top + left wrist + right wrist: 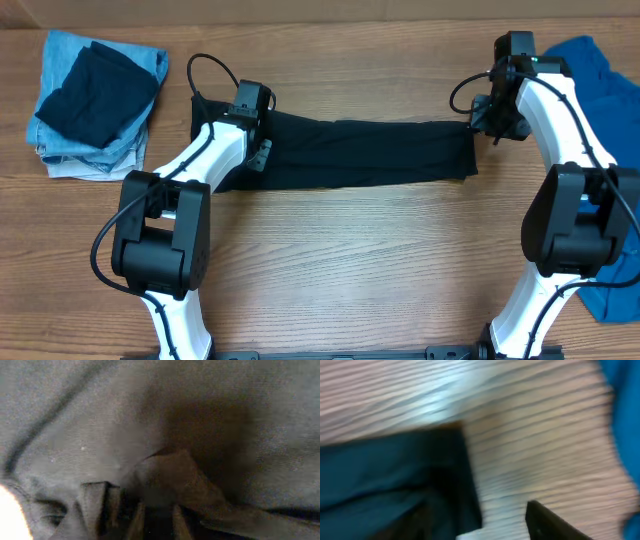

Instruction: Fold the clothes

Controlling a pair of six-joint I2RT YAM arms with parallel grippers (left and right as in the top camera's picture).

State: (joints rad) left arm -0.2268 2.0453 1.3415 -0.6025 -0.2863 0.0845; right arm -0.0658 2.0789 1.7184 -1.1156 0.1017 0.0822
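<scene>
Overhead — 1 black garment (370, 150), 1 folded stack (95, 100); L hand (262, 157) unclear, R hand (478, 124) wide.

The left arm (195, 158) and the right arm (562, 105) are slim, and each has glossy white curved shells over its links. Large black boxy joint housings (160, 235) sit low on both. Thin black cables (205, 62) loop out near the black wrist blocks (250, 98). The left gripper (262, 156) is dark grey plastic.
</scene>
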